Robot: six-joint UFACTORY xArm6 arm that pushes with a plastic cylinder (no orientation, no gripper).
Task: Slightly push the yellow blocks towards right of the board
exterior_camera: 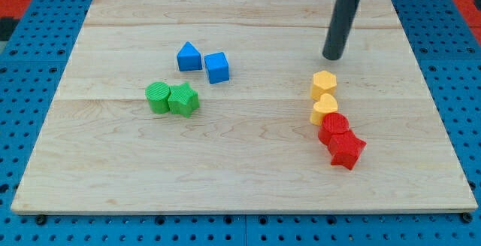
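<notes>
Your tool, a bare rod tip (pixel 333 56) holding nothing, hovers upper right above the yellow hexagon (pixel 324 83) and yellow heart (pixel 324 109); next you likely must swing left of them.

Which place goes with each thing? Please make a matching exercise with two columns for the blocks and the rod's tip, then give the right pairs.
Column 1:
1. blue blocks
2. green blocks
3. red blocks
4. my tip

Column 2:
A. lowest in the view, touching the lower yellow block
B. just above the upper yellow block, apart from it
C. left of centre, below the blue pair
D. left of centre, nearest the view's top among the blocks

Pairs: 1-D, 2-C, 3-A, 4-B
</notes>
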